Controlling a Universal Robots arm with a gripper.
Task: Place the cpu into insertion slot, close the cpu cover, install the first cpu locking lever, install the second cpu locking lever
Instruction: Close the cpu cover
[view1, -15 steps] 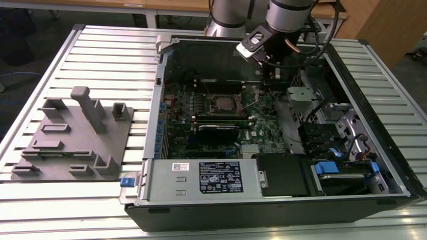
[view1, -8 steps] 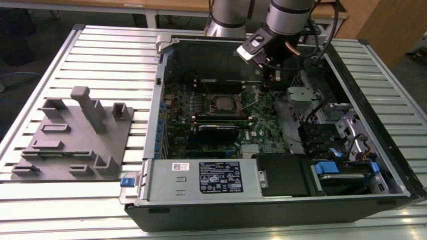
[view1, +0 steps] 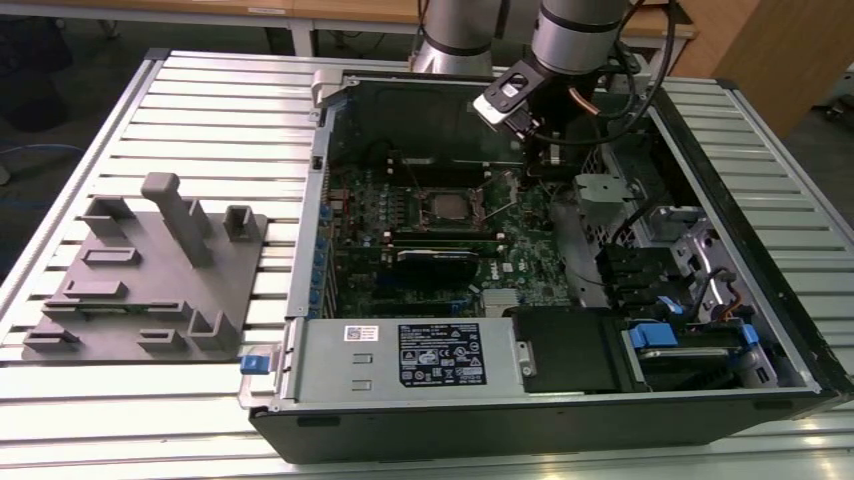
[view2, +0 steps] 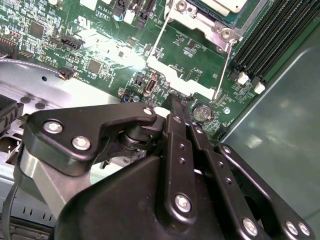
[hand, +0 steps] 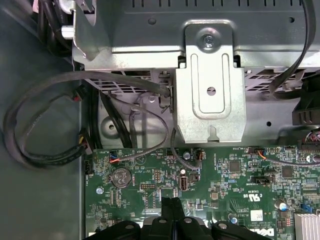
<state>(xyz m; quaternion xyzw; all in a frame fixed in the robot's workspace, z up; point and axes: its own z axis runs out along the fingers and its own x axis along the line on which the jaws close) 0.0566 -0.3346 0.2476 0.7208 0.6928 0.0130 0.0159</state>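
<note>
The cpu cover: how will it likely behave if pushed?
The cpu cover looks like thin sheet metal with a cut-out centre, so it is probably light and slightly springy. It seems hinged along one edge and stands open, so a push would likely swing it rather than slide it.

Grey moulded fixture (view1: 134, 290) lies on slatted table (view1: 214, 100) beside open computer case (view1: 534, 425).
</note>
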